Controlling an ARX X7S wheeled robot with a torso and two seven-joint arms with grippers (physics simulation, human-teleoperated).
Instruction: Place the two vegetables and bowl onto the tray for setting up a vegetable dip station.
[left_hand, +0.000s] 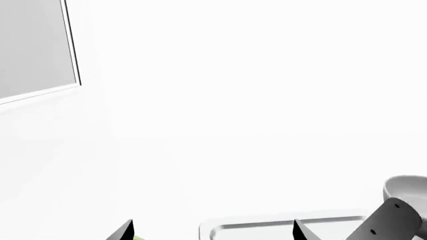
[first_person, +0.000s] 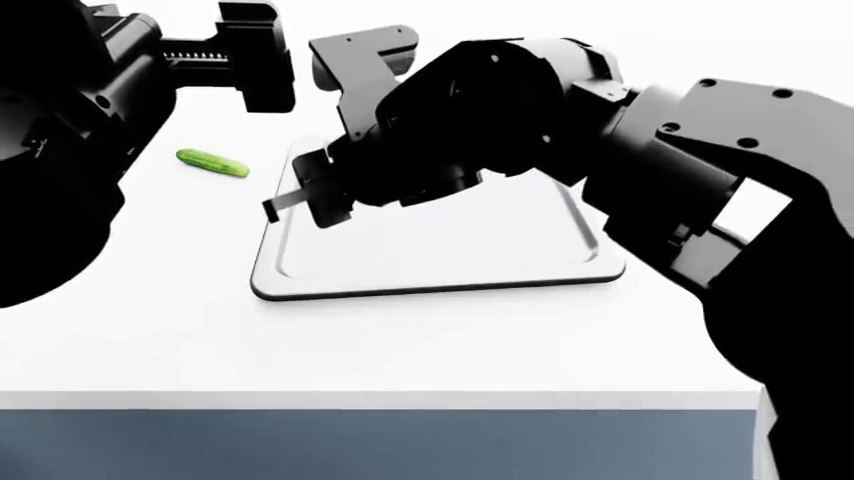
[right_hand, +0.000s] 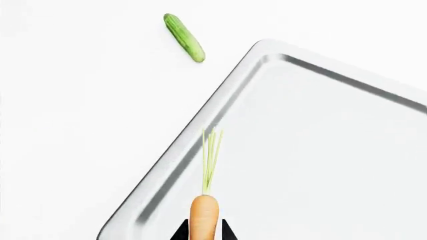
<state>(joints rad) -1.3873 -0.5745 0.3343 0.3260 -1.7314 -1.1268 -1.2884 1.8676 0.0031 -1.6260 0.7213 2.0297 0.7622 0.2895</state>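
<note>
Two dark fingertips (left_hand: 123, 231) of the left gripper (left_hand: 210, 231) frame the left wrist view, set well apart with nothing between them; a sliver of pale green shows beside one tip. Beyond them lies a corner of the tray (left_hand: 220, 227), and the grey bowl (left_hand: 407, 186) sits just past that tray's edge, partly cut off by the frame and by a grey arm link (left_hand: 393, 220). From the head view, the right arm (first_person: 747, 150) reaches across the tray (first_person: 441, 280), which lies on the white counter (first_person: 400, 350); the right gripper (first_person: 300, 200) hangs over the tray's left rim. Whether its jaws are shut cannot be told from this view. On the counter, the cucumber (first_person: 212, 162) lies left of the tray, near but apart from it. Held high at the far left is the left gripper (first_person: 254, 55). In the right wrist view, the right gripper (right_hand: 203, 231) has its jaws clamped on the carrot (right_hand: 203, 217), whose thin stem (right_hand: 211, 160) points out over the tray's rim (right_hand: 173, 165). Its cucumber (right_hand: 184, 37) lies on the counter beyond the tray's corner.
</note>
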